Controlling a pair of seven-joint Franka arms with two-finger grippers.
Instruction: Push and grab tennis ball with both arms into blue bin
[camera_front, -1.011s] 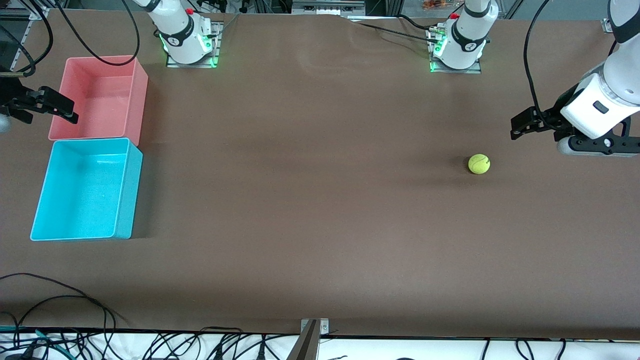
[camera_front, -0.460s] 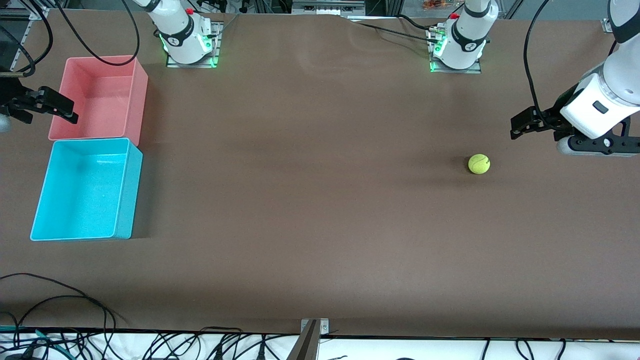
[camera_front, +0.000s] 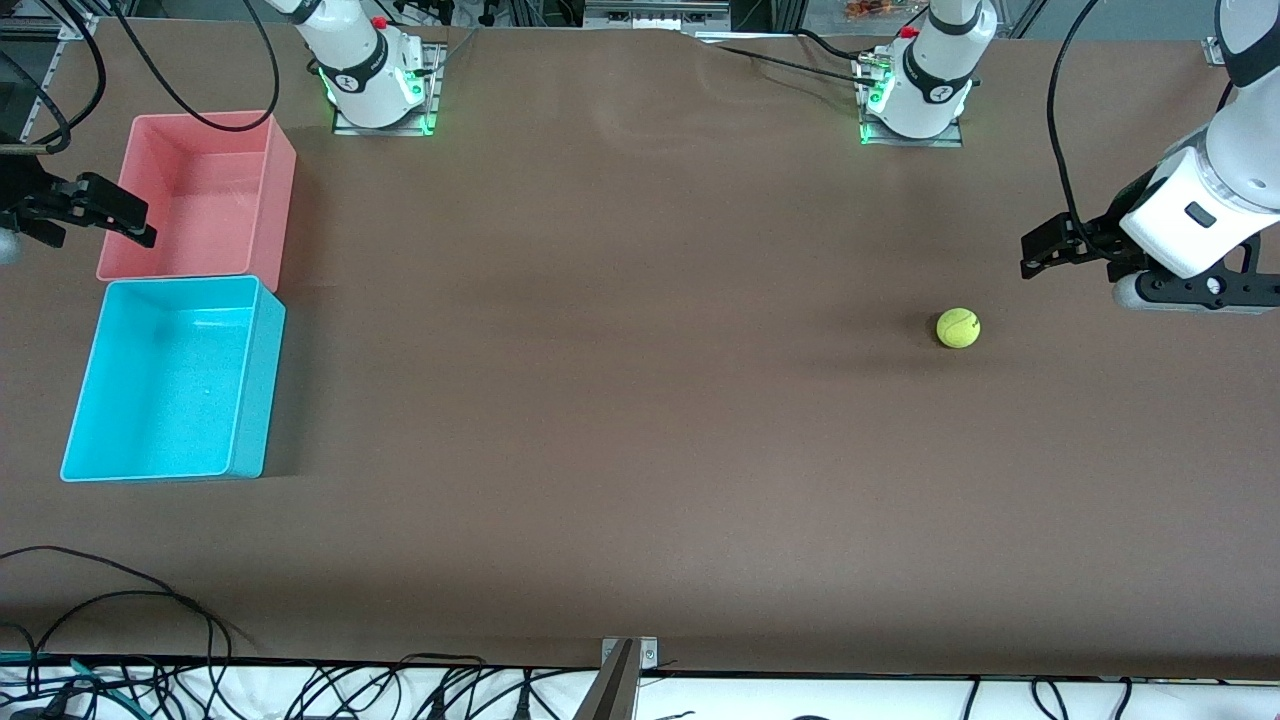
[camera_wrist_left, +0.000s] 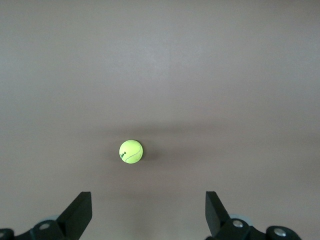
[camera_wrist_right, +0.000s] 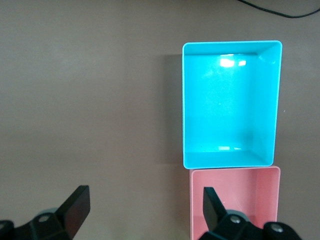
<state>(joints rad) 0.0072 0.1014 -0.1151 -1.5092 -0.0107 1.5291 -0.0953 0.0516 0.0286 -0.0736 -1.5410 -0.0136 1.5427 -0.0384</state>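
Observation:
The tennis ball (camera_front: 958, 328) lies on the brown table toward the left arm's end; it also shows in the left wrist view (camera_wrist_left: 131, 151). My left gripper (camera_front: 1038, 254) is open and empty, up in the air beside the ball and apart from it; the left wrist view (camera_wrist_left: 148, 215) shows the ball ahead of its spread fingers. The blue bin (camera_front: 255, 380) stands empty at the right arm's end, also in the right wrist view (camera_wrist_right: 230, 161). My right gripper (camera_front: 145, 225) is open and empty over the pink bin's outer edge, and shows in the right wrist view (camera_wrist_right: 145, 207).
A pink bin (camera_front: 280, 190) stands touching the blue bin, farther from the front camera; it also shows in the right wrist view (camera_wrist_right: 235, 195). Cables (camera_front: 120, 600) lie along the table's near edge. A metal bracket (camera_front: 628, 655) sits at the near edge's middle.

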